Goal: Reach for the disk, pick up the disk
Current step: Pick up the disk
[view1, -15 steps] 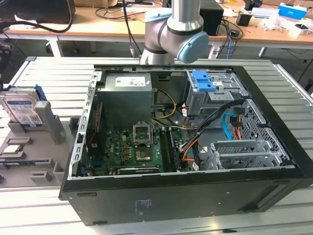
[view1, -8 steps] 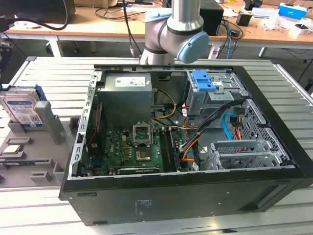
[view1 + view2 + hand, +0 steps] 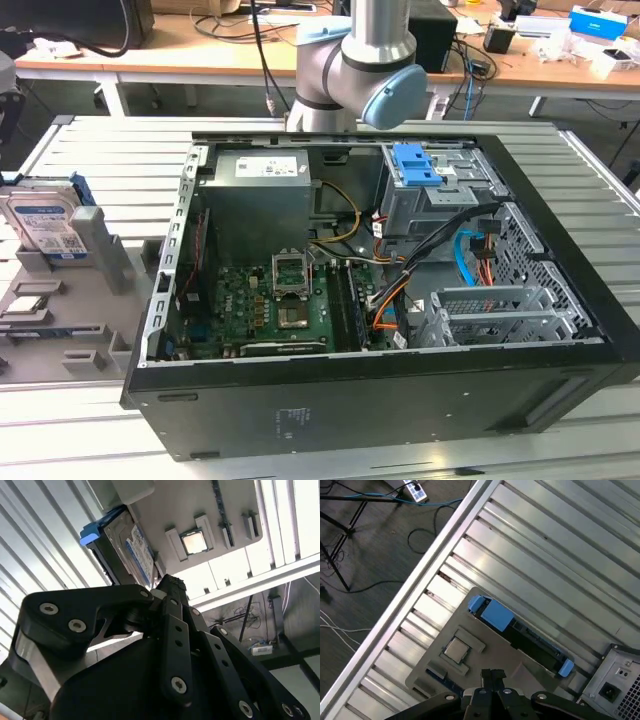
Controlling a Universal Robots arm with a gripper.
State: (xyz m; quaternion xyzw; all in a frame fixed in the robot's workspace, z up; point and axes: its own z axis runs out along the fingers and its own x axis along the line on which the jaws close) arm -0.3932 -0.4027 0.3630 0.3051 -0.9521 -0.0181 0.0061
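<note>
The jaws are seen closed together and empty on the gripper (image 3: 492,673), which hangs above the disk (image 3: 532,640). The disk stands on edge in the grey holder (image 3: 487,642). Reaching is judged to be in hand; for a grasp, opening and lowering are needed.

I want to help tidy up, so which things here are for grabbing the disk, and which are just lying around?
For the job:
the disk, standing in the grey tray
the gripper, not yet holding it

Just lying about:
the open computer case
the blue bracket inside the case
the chip in the tray
</note>
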